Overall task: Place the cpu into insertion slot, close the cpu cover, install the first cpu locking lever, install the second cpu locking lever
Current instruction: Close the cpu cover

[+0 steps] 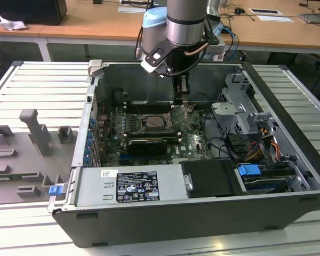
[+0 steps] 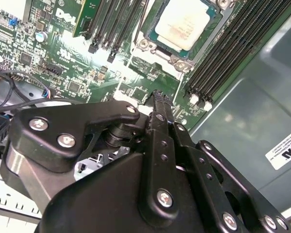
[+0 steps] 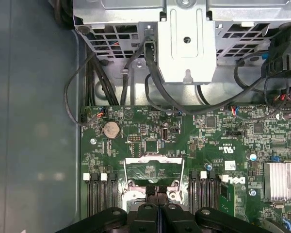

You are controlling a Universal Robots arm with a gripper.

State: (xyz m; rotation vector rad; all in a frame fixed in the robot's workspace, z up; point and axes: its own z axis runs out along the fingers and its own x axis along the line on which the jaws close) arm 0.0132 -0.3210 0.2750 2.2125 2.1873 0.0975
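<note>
The cpu (image 2: 186, 22) lies flat in its socket, pale silver top up, and in the exterior view the cpu (image 1: 152, 122) sits mid-motherboard. The cpu cover (image 3: 153, 159), a thin silver frame, stands raised on its hinge at the socket edge. In the exterior view the cpu cover (image 1: 177, 114) tilts up on the socket's right side. My gripper (image 1: 182, 102) hangs just above that raised frame. In both wrist views the gripper (image 2: 158, 94) (image 3: 157, 188) has its black fingers pressed together with nothing between them, tips close to the cover.
The open computer case (image 1: 288, 122) walls in the motherboard (image 3: 208, 141). A metal drive cage (image 1: 237, 106) and cables (image 1: 224, 144) crowd the exterior view's right. A long black card (image 1: 146, 144) lies in front of the socket, memory slots (image 2: 223, 53) beside it. Grey fixtures (image 1: 32, 138) stand outside.
</note>
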